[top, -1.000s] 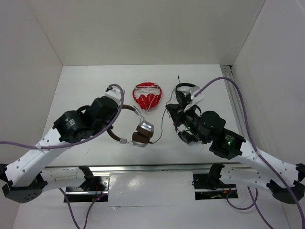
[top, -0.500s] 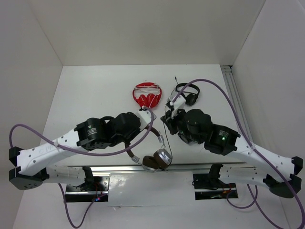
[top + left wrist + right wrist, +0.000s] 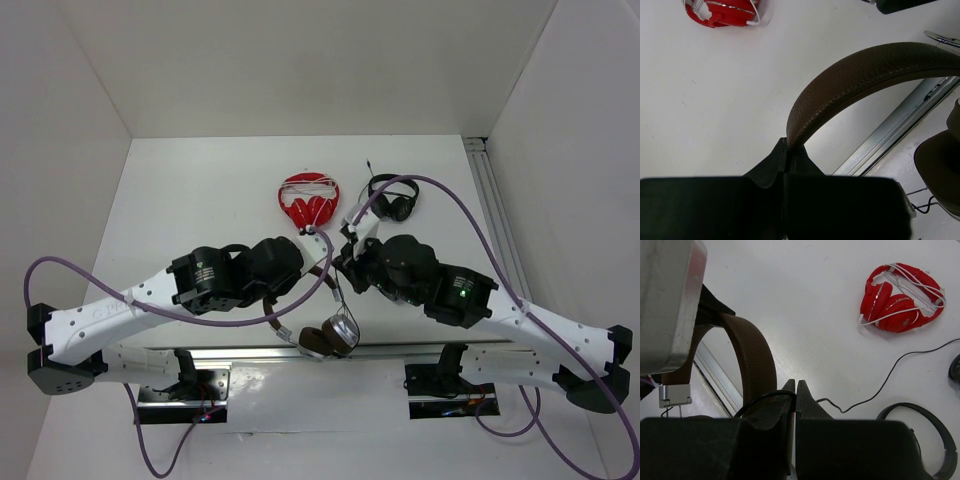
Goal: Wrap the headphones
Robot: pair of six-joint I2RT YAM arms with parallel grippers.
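Note:
The brown headphones hang in the air near the table's front edge, silver earcups with brown pads lowest. My left gripper is shut on the brown headband, gripping the middle of its arc. My right gripper is shut on the thin dark cable, which loops from the jaws past the headband and trails over the table. In the top view the two grippers meet near the middle. My left gripper's silver housing fills the upper left of the right wrist view.
The red headphones with white cord lie at mid-back. A small black pair lies right of them; a black band shows in the right wrist view. A metal rail runs along the front edge.
My left arm carried the headphones from the table's middle forward and right to the front edge. My right gripper moved forward toward them, holding the cable. Little has moved in the last half second.

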